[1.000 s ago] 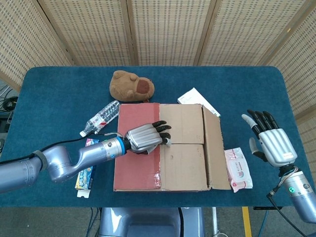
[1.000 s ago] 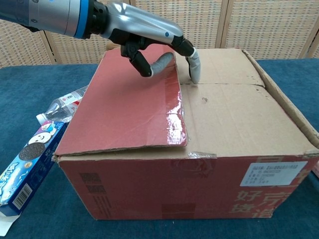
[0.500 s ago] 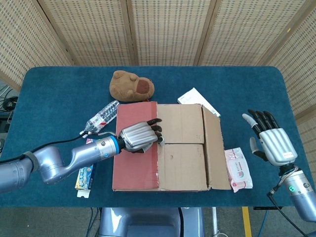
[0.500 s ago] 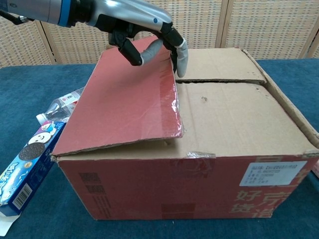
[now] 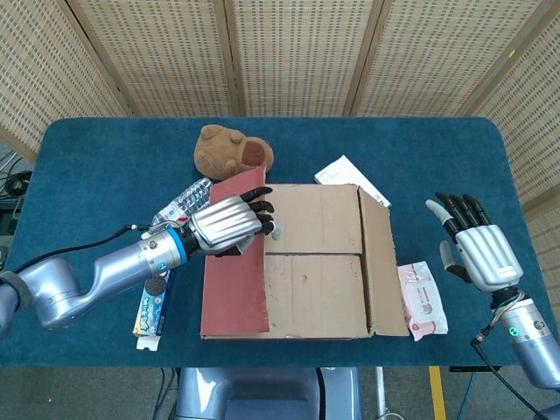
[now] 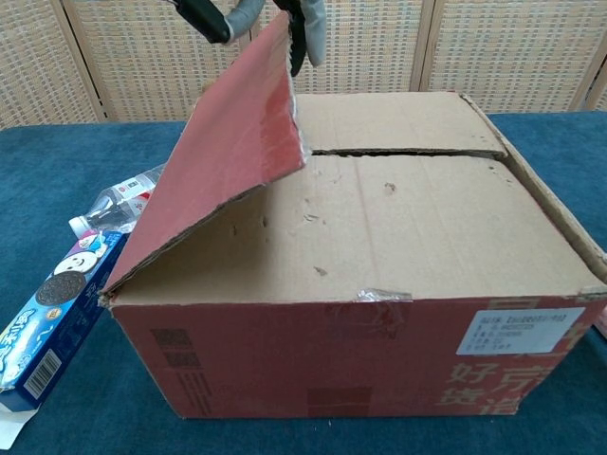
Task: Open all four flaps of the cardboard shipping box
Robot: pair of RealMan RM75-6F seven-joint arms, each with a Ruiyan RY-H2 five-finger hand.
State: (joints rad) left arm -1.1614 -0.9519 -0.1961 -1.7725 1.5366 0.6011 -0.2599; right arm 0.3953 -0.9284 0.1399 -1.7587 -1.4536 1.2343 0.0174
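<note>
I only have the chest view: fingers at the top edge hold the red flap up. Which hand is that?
Observer: The left hand. Its arm comes in from the left side of the table, and it grips the red flap near the far corner.
Operator: Where is the other hand?
Observer: The right hand is out to the right of the box, fingers spread, holding nothing, beyond a wipes pack.
Operator: Is anything behind the box?
Observer: A brown plush toy lies on the table just past the far left corner.
</note>
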